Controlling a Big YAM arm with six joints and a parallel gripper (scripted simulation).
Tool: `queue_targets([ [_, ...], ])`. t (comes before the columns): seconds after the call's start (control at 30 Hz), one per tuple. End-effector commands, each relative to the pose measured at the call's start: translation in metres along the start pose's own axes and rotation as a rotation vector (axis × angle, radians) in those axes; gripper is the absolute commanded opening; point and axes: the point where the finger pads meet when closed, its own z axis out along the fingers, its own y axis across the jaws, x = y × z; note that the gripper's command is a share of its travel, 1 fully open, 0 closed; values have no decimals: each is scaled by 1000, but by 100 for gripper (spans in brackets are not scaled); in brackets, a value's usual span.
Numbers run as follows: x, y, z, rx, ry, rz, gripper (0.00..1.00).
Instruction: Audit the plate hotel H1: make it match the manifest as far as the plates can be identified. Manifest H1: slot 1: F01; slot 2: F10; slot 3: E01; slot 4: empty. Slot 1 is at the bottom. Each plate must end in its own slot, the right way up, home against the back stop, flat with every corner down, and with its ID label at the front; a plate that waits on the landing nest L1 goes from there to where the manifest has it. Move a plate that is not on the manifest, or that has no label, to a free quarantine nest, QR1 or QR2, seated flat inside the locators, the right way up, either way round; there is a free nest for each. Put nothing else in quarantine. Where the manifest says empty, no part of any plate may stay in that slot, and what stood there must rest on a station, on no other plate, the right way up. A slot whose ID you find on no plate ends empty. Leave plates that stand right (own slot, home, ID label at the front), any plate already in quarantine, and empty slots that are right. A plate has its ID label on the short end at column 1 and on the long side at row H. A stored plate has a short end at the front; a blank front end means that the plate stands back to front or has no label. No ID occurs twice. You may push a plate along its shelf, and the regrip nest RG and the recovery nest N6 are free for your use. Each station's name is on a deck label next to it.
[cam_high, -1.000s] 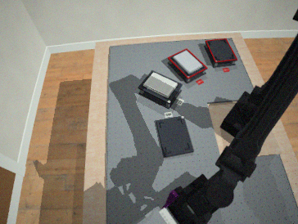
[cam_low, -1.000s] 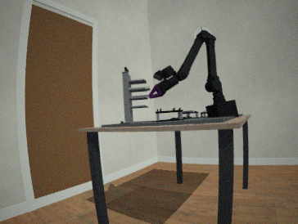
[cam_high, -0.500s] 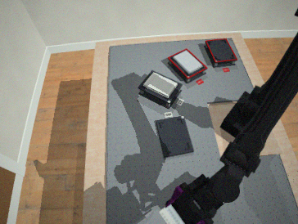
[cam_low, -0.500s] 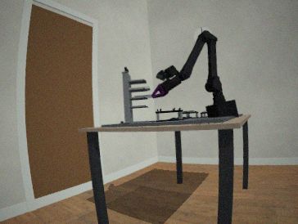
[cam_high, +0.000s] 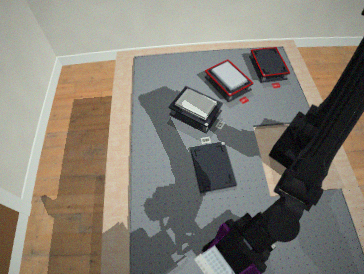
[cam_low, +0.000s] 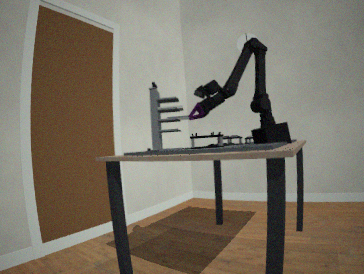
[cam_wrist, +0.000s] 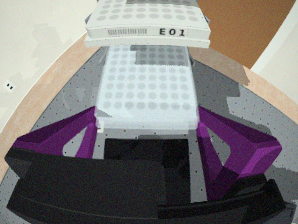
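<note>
In the wrist view my gripper (cam_wrist: 146, 112) has its purple fingers against both long sides of a white well plate (cam_wrist: 147, 86), shut on it. The plate's near end is in view between the fingers, but I can read no label on it. Above it another white plate (cam_wrist: 148, 12) sits on its shelf with the label E01 facing me. In the side view the gripper (cam_low: 192, 116) is level with the second shelf from the bottom of the plate hotel (cam_low: 156, 117). The overhead view shows the gripper (cam_high: 222, 252) and the held plate (cam_high: 212, 261) at the bottom edge.
On the deck a red-rimmed nest (cam_high: 235, 92) holds a white plate (cam_high: 229, 76); a second red-rimmed nest (cam_high: 270, 62) stands empty beside it. A dark nest (cam_high: 192, 117) carries a grey-topped plate (cam_high: 197, 103). A flat dark nest (cam_high: 213, 167) lies mid-deck.
</note>
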Motion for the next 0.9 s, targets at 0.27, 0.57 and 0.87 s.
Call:
queue_targets([
  [0.27,-1,4,-15,-7,-17,17,86],
  [0.57,5,4,-25,-7,-16,17,86],
  [0.87,10,4,-33,-7,-15,17,86],
])
